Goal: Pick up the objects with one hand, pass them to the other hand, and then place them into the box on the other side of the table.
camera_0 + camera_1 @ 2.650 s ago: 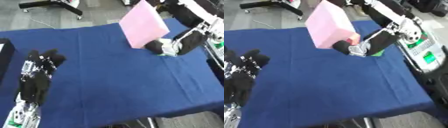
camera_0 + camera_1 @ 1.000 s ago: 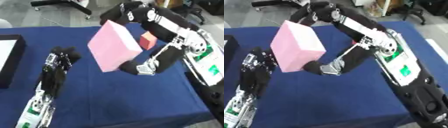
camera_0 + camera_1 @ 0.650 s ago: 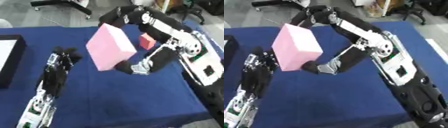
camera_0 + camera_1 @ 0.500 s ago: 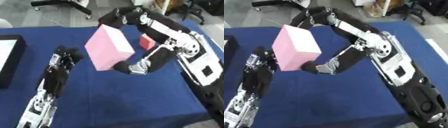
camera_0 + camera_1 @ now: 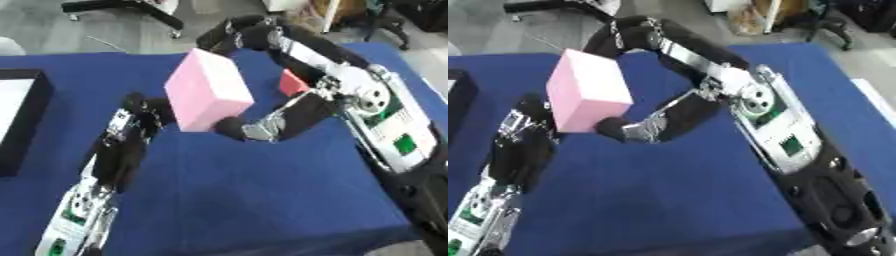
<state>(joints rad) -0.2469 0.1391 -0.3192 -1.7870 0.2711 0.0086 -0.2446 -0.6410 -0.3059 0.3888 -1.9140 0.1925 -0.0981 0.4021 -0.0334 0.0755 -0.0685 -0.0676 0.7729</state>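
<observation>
Two hands meet at my pink block (image 5: 208, 92), lifted above the blue table (image 5: 262, 200) left of centre. My right hand (image 5: 236, 127) holds it, thumb at its lower corner, fingers behind its top; my left hand (image 5: 140, 120) reaches up, fingers straight, touching its left face.

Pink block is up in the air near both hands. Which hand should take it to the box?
Left, I think. The right hand holds the pink block right beside the left hand, whose fingers are raised by it. The black box sits at the table's left edge, on the left arm's side.
</observation>
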